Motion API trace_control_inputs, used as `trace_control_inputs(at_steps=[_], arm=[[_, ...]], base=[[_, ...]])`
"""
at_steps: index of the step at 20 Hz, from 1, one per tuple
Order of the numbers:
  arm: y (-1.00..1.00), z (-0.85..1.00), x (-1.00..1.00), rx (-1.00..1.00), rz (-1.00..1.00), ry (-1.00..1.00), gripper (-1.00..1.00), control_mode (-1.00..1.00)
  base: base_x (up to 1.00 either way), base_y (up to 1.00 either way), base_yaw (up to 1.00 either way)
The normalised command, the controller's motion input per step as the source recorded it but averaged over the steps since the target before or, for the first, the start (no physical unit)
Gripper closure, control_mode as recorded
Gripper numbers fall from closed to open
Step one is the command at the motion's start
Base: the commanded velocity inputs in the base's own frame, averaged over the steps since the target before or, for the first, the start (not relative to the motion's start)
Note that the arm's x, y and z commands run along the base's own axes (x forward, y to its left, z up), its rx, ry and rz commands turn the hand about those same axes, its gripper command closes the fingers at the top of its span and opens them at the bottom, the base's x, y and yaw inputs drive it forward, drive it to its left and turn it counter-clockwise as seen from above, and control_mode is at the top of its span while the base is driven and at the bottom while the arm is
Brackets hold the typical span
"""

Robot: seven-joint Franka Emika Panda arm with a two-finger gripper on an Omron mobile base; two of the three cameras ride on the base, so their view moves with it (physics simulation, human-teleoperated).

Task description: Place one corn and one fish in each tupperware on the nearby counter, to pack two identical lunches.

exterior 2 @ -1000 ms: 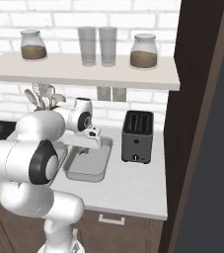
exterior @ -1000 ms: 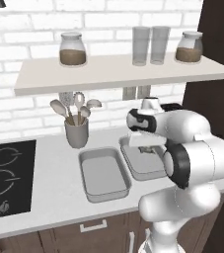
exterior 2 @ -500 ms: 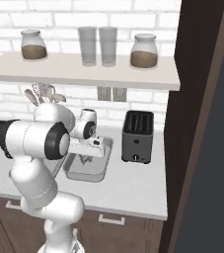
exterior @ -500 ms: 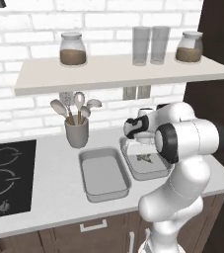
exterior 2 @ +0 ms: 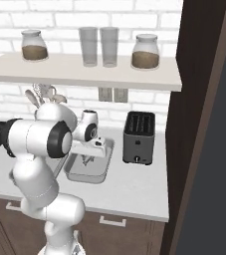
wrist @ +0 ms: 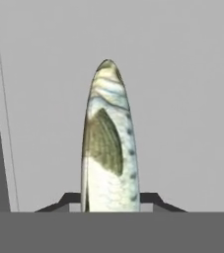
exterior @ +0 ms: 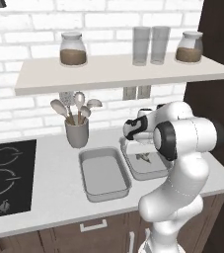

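Two grey tupperware trays lie side by side on the pale counter [exterior: 49, 197]. The left tupperware [exterior: 103, 170] holds nothing. My gripper [exterior: 142, 149] hangs low over the right tupperware [exterior: 155, 170], shut on a silvery green fish [exterior: 144, 157]. In the right base view the gripper [exterior 2: 92, 151] holds the fish [exterior 2: 88, 160] above that tray's floor [exterior 2: 87, 172]. The hand view shows the fish [wrist: 108, 143] standing out from the gripper [wrist: 109, 198], with the tray's grey floor [wrist: 182, 99] behind it. The corn is out of view.
A grey utensil cup [exterior: 77, 132] stands behind the left tray. A black cooktop [exterior: 5, 178] lies at the counter's left end. A dark toaster [exterior 2: 138, 137] stands right of the trays, against a tall dark cabinet [exterior 2: 204, 124]. A white shelf [exterior: 118, 69] with jars hangs overhead.
The arm's elbow and upper links have swung back and to the right. The hand has stayed over the right tray, with the fish still held.
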Motion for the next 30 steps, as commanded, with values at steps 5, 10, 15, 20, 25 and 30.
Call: trace_control_inputs(at_steps=[5, 10, 15, 20, 25, 30], arm=[[0.00, 0.00, 0.09, 0.00, 0.00, 0.00, -1.00, -1.00], [0.00, 0.17, -0.05, -0.01, 0.00, 0.00, -1.00, -1.00], [0.00, 0.32, -0.67, 0.00, 0.00, -0.03, -1.00, -1.00], [0.00, 0.13, -1.00, 0.00, 0.00, -0.17, -1.00, -1.00], [0.00, 0.24, -1.00, 0.00, 0.00, -0.27, -1.00, -1.00], [0.00, 0.76, -0.96, 0.00, 0.00, -0.19, -1.00, -1.00]], base=[[0.00, 0.00, 0.00], [0.00, 0.00, 0.00], [0.00, 0.00, 0.00], [0.00, 0.00, 0.00], [0.00, 0.00, 0.00], [0.00, 0.00, 0.00]])
